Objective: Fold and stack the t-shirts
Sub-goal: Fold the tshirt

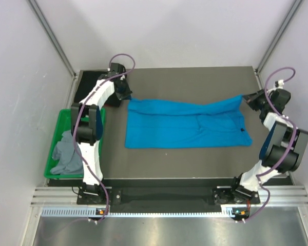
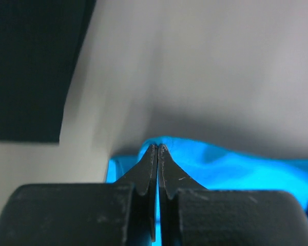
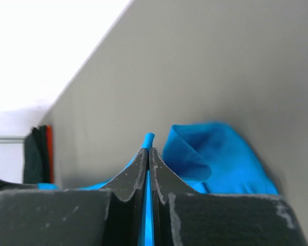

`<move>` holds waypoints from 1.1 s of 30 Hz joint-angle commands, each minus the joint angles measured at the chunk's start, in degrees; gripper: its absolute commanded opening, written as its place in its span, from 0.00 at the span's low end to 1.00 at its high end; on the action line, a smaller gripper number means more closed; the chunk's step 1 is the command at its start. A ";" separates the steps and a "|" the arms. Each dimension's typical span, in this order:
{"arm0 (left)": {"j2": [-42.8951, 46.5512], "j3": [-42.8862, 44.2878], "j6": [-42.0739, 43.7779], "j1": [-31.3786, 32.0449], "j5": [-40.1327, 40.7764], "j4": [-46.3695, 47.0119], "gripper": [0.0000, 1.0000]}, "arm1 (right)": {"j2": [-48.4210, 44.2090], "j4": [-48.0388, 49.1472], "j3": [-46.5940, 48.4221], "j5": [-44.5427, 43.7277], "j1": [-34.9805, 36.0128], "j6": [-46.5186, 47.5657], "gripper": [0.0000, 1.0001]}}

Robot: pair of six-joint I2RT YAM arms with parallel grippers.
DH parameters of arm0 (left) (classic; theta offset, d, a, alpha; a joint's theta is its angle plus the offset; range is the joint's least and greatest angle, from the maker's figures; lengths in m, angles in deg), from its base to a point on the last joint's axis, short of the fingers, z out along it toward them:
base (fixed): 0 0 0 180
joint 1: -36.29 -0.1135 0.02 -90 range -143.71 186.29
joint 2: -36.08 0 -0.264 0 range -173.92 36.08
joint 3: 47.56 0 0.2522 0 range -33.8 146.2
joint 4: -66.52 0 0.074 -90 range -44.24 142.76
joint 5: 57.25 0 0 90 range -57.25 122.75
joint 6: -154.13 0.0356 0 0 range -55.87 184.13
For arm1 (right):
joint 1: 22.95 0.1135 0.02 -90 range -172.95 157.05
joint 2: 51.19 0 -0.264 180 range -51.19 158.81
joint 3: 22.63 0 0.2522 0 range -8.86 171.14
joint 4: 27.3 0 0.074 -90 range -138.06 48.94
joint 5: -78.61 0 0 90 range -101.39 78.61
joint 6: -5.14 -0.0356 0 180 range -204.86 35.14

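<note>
A t-shirt [image 1: 185, 125] lies in the middle of the table [image 1: 195, 77]. Left of it, a second shirt [image 1: 66, 154] sits in a bin [image 1: 61, 119].

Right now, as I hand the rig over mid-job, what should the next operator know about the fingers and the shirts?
Grippers: the left gripper has its fingers shut on the far left corner of the blue t-shirt; the right gripper has its fingers shut on the far right corner.
Things: the blue t-shirt lies spread across the table; the grey t-shirt sits bunched in the green bin at the left.
Done: a black and a red t-shirt folded and stacked.
Left: finish folding the blue one, then fold and stack the rest.
</note>
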 commanded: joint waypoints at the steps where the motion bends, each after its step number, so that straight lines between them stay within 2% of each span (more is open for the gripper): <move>1: -2.38 5.28 -0.74 -0.84 0.82 1.54 0.00 | 4.60 8.27 6.34 2.46 1.24 -3.21 0.00; 4: -3.61 6.42 -1.00 -1.19 0.03 4.08 0.00 | 8.65 11.62 10.03 3.52 2.38 -4.71 0.00; 8: -4.41 6.16 -1.53 -1.80 -0.41 8.92 0.00 | 14.70 11.54 15.66 3.70 4.49 -2.52 0.00; 15: -5.73 4.93 -1.44 -2.16 -4.10 17.62 0.00 | 19.20 11.71 20.41 2.64 5.46 0.82 0.00; 22: -6.61 5.02 -1.53 -2.60 -4.28 16.75 0.00 | 20.35 10.92 20.85 1.94 5.37 3.46 0.00; 27: -3.89 1.42 -1.18 -3.82 -3.31 17.10 0.00 | 18.85 8.64 19.80 -0.34 4.85 7.41 0.00; 33: -2.65 1.06 -0.92 -4.44 -4.19 17.54 0.00 | 20.34 15.48 19.89 1.41 4.76 6.10 0.00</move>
